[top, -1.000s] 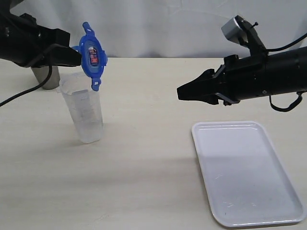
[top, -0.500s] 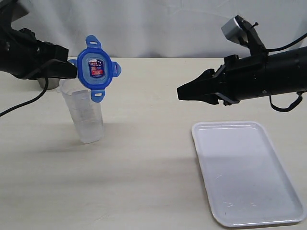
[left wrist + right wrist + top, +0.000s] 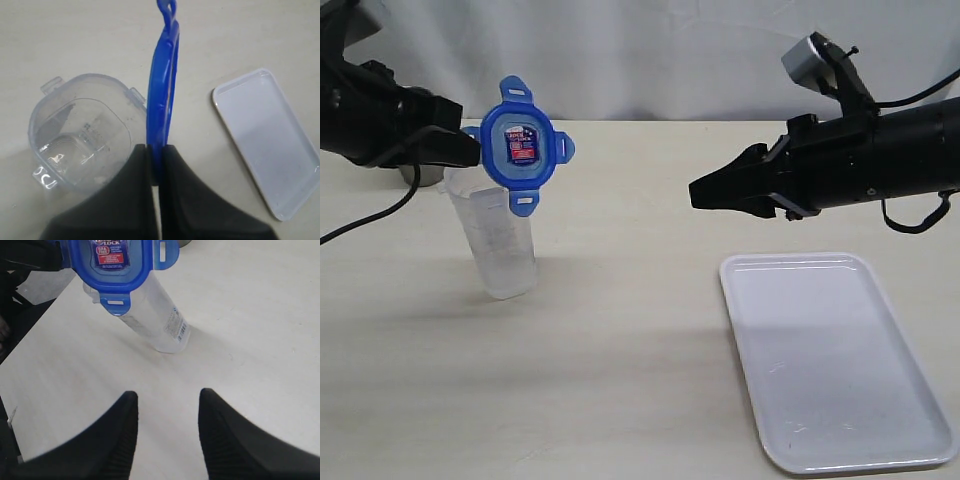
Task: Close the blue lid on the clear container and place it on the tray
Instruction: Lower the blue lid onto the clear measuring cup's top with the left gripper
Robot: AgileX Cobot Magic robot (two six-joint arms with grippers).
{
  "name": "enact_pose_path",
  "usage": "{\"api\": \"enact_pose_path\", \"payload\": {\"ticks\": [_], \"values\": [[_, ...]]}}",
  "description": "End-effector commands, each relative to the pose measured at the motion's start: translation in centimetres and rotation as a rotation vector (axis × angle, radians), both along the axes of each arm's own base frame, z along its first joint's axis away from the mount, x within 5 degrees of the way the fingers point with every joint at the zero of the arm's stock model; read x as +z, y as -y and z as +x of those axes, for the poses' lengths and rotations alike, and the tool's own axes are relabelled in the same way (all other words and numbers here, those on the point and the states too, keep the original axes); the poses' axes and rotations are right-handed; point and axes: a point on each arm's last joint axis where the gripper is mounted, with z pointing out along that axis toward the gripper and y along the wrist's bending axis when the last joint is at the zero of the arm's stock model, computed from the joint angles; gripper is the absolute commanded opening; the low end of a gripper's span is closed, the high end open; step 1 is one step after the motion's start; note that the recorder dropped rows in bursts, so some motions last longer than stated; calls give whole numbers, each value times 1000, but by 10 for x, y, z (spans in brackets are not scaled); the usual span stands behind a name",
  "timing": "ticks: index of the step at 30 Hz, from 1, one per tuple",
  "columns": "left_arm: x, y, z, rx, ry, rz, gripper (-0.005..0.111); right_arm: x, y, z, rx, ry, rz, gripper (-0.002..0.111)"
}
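My left gripper (image 3: 155, 152) pinches the blue lid (image 3: 523, 145) upright; my right gripper (image 3: 167, 410) gapes empty. I'd tip the lid flat, square over the clear container (image 3: 500, 240).

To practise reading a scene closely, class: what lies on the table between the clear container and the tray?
Nothing: in the exterior view the table between the clear container and the tray is bare.

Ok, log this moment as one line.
left fingers: shut on lid | lid: on edge, by container mouth, not on | right fingers: open, empty | container: upright, off tray
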Motion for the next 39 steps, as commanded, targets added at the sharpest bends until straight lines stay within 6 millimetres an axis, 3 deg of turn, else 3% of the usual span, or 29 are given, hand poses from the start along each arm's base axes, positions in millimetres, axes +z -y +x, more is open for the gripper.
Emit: {"api": "enact_pose_path", "payload": {"ticks": [1, 39], "values": [[0, 0, -1, 0, -7, -16, 0, 3, 0, 0, -3, 10, 3, 39], [16, 11, -4, -82, 64, -150, 0, 1, 0, -1, -1, 5, -1, 39]]}}
